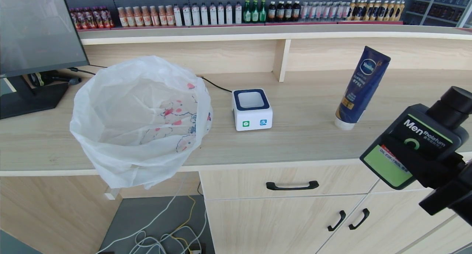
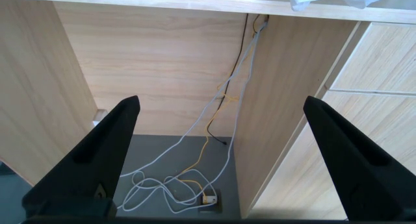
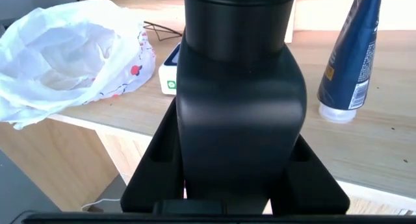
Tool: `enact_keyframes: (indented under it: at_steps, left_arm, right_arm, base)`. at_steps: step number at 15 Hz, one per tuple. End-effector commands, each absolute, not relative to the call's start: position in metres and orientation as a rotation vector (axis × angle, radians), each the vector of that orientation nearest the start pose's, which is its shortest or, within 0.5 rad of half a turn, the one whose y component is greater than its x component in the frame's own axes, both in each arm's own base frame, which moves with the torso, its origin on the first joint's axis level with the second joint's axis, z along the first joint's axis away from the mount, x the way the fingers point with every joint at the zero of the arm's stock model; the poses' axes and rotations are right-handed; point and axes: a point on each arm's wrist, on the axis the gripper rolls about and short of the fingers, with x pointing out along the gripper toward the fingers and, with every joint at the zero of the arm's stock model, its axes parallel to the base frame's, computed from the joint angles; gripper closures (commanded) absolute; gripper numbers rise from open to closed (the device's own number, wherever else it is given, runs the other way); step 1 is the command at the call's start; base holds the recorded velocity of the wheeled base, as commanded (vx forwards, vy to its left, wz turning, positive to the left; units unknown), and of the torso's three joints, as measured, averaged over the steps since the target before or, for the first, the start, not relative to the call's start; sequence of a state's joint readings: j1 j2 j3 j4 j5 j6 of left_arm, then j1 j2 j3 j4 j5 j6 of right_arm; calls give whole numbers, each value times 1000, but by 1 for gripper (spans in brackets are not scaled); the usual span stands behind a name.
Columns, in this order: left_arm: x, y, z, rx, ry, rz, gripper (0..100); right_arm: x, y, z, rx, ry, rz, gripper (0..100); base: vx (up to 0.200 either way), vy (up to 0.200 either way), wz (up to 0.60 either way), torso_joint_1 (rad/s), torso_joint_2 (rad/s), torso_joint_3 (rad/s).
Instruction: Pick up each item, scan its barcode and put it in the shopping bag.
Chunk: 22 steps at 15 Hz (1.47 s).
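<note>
1. Black with a green label, the tube [image 1: 413, 150] is up off the tabletop [image 1: 295, 147] on your right side. Your right jaws are closed firmly across its body, with the cap end up and away and the flat end down toward your left.
2. Your scanner [image 1: 252, 109] sits well apart to the left of that tube, window facing up. The scan looks like the step in hand, so carry the tube leftward until its long axis lies over that window. I can't tell which face has the barcode.
3. The shopping bag [image 1: 140, 117] stands open just left of the scanner, sagging over the tabletop's front edge.
4. A blue tube [image 1: 363, 86] stands upright near your right arm.
5. Your left jaws are spread wide and empty, out in front of the desk, facing the cables under the tabletop — the right arm is nearer.
</note>
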<state>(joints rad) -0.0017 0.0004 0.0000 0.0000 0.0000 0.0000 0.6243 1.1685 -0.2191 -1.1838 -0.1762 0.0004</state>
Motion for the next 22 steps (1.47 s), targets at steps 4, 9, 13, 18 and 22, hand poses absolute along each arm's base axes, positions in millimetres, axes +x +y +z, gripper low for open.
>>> enact_keyframes:
  at_steps: [4,9,13,18,22]
  left_arm:
    - [-23,0,75,0,0,-2,0]
    - [-23,0,75,0,0,-2,0]
    - [-23,0,75,0,0,-2,0]
    - [-23,0,75,0,0,-2,0]
    - [-23,0,75,0,0,-2,0]
  right_arm:
    - [119,86,203,-19,-246,466,100]
    - [112,95,198,-262,-290,504,100]
    - [117,100,203,-477,-357,470,100]
    - [118,117,217,-687,-436,400,100]
    - [106,126,200,-867,-427,431,100]
  base:
    - [0,0,0,0,0,0]
    - [0,0,0,0,0,0]
    - [0,0,0,0,0,0]
    - [0,0,0,0,0,0]
    - [0,0,0,0,0,0]
